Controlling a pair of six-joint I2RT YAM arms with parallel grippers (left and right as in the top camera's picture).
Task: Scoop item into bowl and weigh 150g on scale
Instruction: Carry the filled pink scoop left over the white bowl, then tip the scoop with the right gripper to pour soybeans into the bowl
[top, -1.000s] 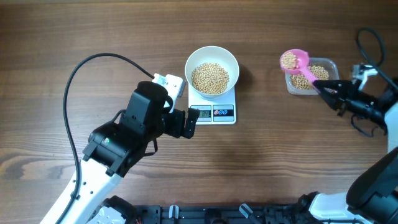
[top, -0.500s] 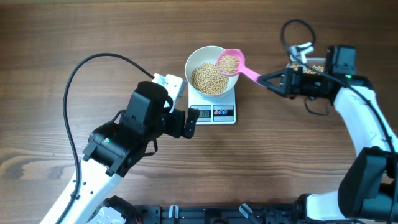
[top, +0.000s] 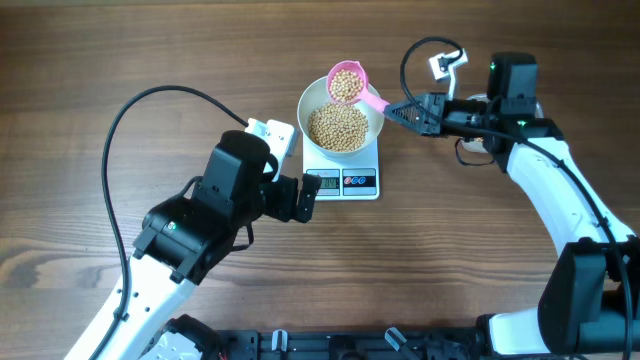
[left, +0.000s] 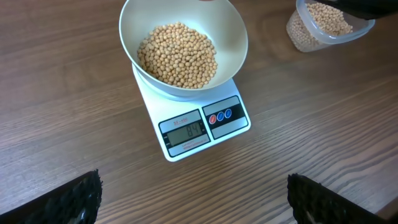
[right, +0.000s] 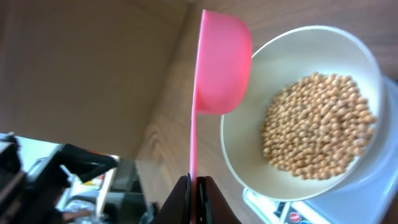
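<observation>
The white bowl (top: 306, 106) stands on the small white scale (top: 345, 182) and holds a heap of tan beans (top: 338, 127). A pink scoop (top: 347, 84), loaded with beans, hovers over the bowl's far rim. My right gripper (top: 408, 112) is shut on its handle. In the right wrist view the scoop (right: 221, 62) shows side-on beside the bowl (right: 233, 149), its handle pinched in the right gripper (right: 193, 193). My left gripper (left: 199, 199) stands open and holds nothing, just left of the scale (left: 199, 127).
A clear plastic tub (left: 326, 25) with more beans sits right of the scale. The right arm hides it in the overhead view. A black cable (top: 130, 120) loops over the wood table at the left.
My right arm has swung the loaded scoop left from the tub to above the bowl's far rim. The left arm has not moved.
</observation>
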